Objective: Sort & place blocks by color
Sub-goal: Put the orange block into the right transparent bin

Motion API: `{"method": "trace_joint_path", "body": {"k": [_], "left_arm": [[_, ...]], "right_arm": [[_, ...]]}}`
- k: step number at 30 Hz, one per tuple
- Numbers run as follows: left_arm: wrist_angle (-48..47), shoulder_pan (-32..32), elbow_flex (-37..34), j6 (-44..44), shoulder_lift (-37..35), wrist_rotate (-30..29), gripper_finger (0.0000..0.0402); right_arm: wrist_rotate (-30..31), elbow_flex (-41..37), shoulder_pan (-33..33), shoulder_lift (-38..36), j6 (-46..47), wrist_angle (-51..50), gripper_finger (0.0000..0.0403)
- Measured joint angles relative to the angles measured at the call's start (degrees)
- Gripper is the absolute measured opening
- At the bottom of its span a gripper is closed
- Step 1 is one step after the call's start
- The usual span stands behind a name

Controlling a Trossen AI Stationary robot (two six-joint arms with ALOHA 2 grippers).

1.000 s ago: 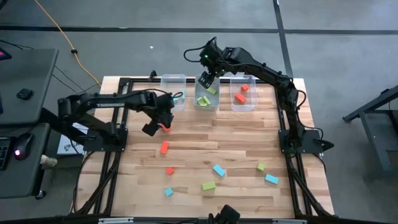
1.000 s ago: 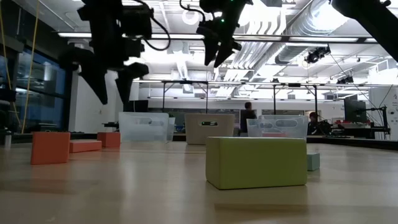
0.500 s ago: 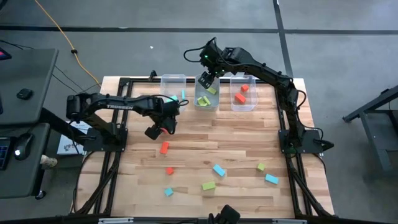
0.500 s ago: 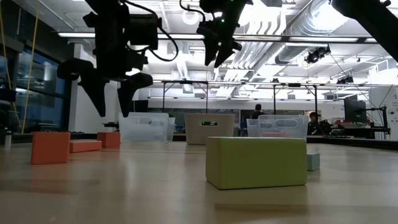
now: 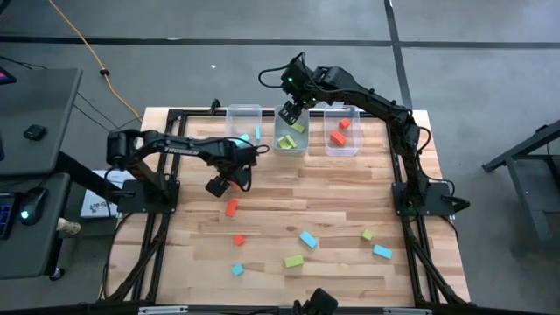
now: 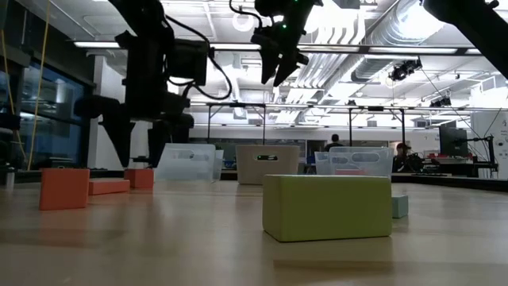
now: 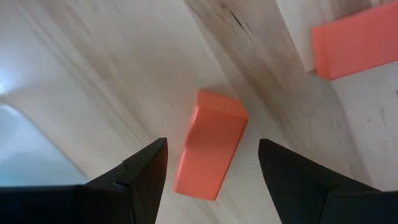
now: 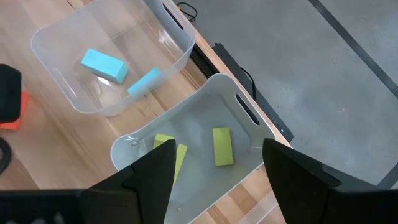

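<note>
My left gripper [image 5: 229, 179] hangs open above the table, in front of the left bin. In its wrist view its fingers [image 7: 212, 142] stand on either side of a red-orange bar [image 7: 208, 152] lying flat on the wood, without touching it. That bar is hidden under the gripper in the high view. A second red-orange block [image 5: 231, 207] lies just nearer. My right gripper [image 5: 289, 112] is open and empty above the middle bin [image 5: 302, 149], which holds lime green blocks [image 8: 222, 147]. Blue [image 5: 307, 239], green [image 5: 293, 261] and red [image 5: 238, 240] blocks lie scattered on the near half.
Three bins stand in a row at the far edge: the left bin [image 5: 232, 114] with blue blocks, the middle with green, and the right bin [image 5: 354, 144] with red ones. More blocks lie near the right, a green [image 5: 367, 234] and a blue [image 5: 382, 252]. People move in the room behind.
My left gripper has come down toward the table, ending over the red-orange bar with its fingers still open. My right arm has kept still.
</note>
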Motion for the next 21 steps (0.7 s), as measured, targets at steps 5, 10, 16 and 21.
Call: {"method": "trace_joint_path", "body": {"k": [5,10,16,21], "left_arm": [[1.16,0.00,0.00,-0.47,2.94,-1.25,0.0232],[2.61,0.00,0.00,-3.07,4.42,-3.18,0.0229],[2.62,-0.02,0.00,-3.64,3.99,-3.20,0.0185],[2.80,-0.02,0.01,-3.51,3.99,-0.73,0.0127]], "right_arm": [[-0.02,0.00,0.00,0.01,0.00,0.00,0.0232],[-0.02,0.00,0.00,0.00,-0.30,0.00,0.0232],[-0.02,0.00,0.00,-0.01,-0.45,0.00,0.0232],[-0.01,0.00,0.00,-0.01,-0.46,-0.03,0.0232]]}}
